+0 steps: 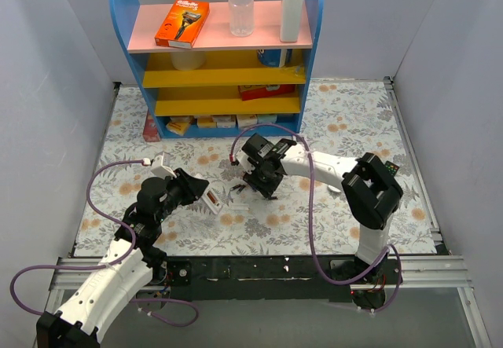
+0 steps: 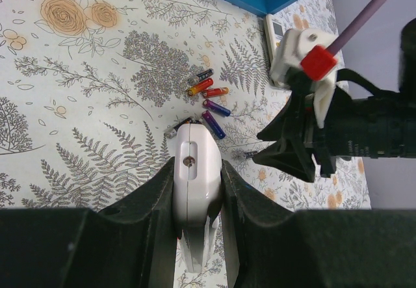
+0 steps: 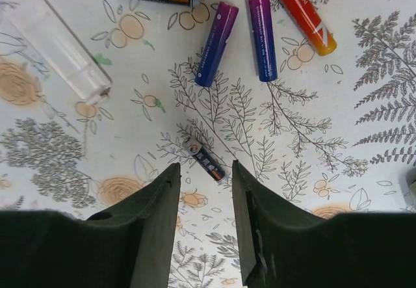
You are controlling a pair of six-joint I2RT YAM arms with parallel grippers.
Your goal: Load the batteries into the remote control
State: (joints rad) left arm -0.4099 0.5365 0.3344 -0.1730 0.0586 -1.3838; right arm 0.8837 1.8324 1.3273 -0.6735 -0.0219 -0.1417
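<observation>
Left gripper [image 2: 197, 168] clamps the remote control [image 2: 195, 200]; we lower our open, empty right gripper [image 3: 205, 171] squarely over the dark battery [image 3: 200, 155] beneath it.

A small dark battery [image 3: 205, 160] lies just beyond the parted fingers [image 3: 151, 226].

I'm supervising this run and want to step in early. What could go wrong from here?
1. The small dark battery lies slanted between the open fingers of the right gripper; closing may catch it askew and flick it away.
2. The left gripper clamps the remote control by its broad faces; pressing a cell in may tilt or slip it.
3. The purple batteries lie loose nearby and might get knocked.
</observation>
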